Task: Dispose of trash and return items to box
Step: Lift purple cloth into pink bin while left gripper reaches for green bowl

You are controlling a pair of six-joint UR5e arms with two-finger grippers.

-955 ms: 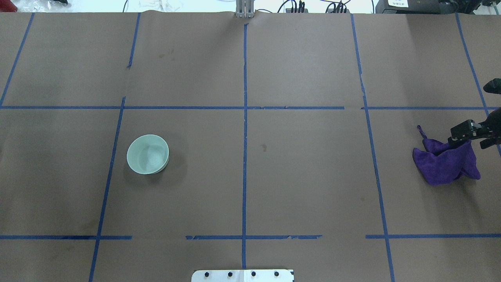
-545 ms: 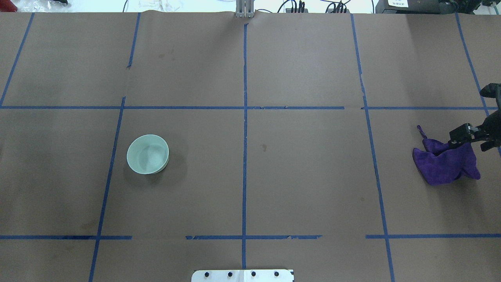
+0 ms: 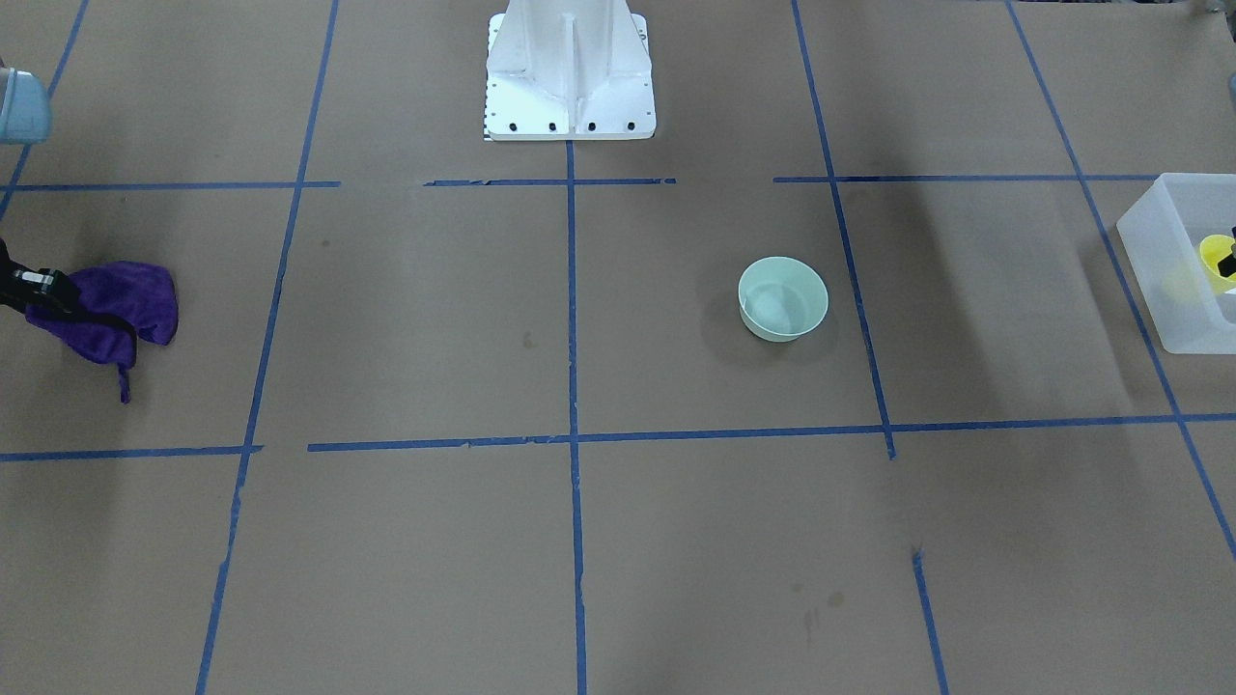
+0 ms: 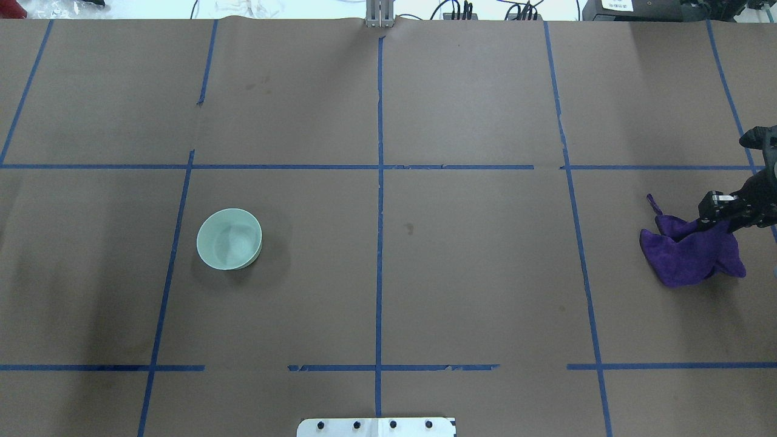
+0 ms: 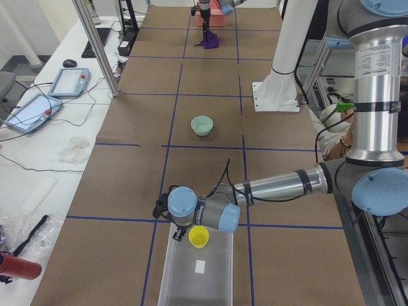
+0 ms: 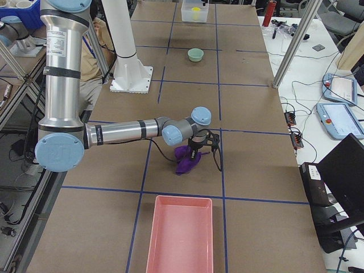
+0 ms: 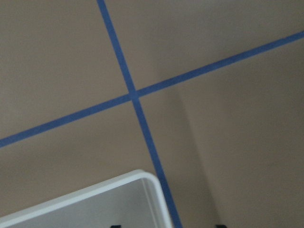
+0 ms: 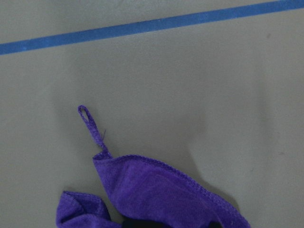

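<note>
The yellow cup [image 3: 1215, 263] stands in the frosted white box [image 3: 1149, 280], at the table's end on my left. My left gripper [image 3: 1229, 259] is opening above the cup; it also shows in the exterior left view [image 5: 199, 237]. The left wrist view shows mostly table and blue tape, with the box's corner [image 7: 95, 190]. My right gripper [image 4: 725, 215] is closing on the upper edge of a crumpled purple cloth [image 4: 689, 255], which lies on the table at the far right. The cloth fills the bottom of the right wrist view [image 8: 161, 194].
A pale green bowl [image 4: 229, 238] stands alone left of centre. A pink tray [image 6: 179, 239] lies at the table's end on my right, beyond the cloth. My white base plate [image 4: 376, 426] is at the near edge. Blue tape lines cross the brown paper.
My right gripper's fingers have begun to close on the cloth's upper edge and the wrist has turned slightly. The cloth and the bowl have not moved.
</note>
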